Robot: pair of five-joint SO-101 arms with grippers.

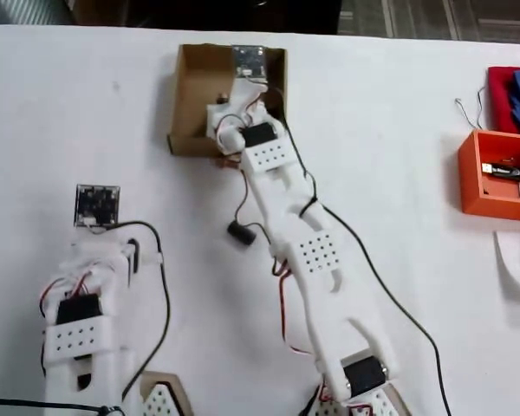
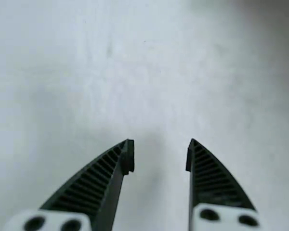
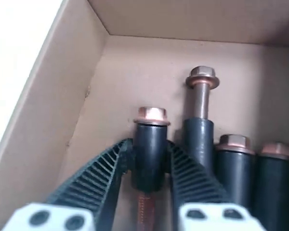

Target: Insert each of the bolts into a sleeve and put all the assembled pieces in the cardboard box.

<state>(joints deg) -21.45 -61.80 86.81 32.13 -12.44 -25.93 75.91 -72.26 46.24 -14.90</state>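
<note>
Inside the cardboard box [image 3: 62,110] my right gripper [image 3: 151,159] is shut on a black sleeve [image 3: 149,154] with a copper bolt [image 3: 151,115] through it; the bolt's threaded end sticks out below. Beside it lie three more assembled pieces [image 3: 231,168], one with its bolt [image 3: 201,91] drawn partly out. In the high view the right arm stretches to the cardboard box [image 1: 195,95] at the table's back, its gripper [image 1: 234,117] over the box's near side. A lone black sleeve [image 1: 241,232] lies on the table beside that arm. My left gripper [image 2: 159,156] stands open over bare white table, near the front left [image 1: 100,251].
An orange tray [image 1: 494,178] with a small dark item sits at the right edge, red and blue cloth [image 1: 513,95] behind it. The square at the front of the left arm is its wrist camera's circuit board. Black cables [image 1: 160,286] trail beside both arms.
</note>
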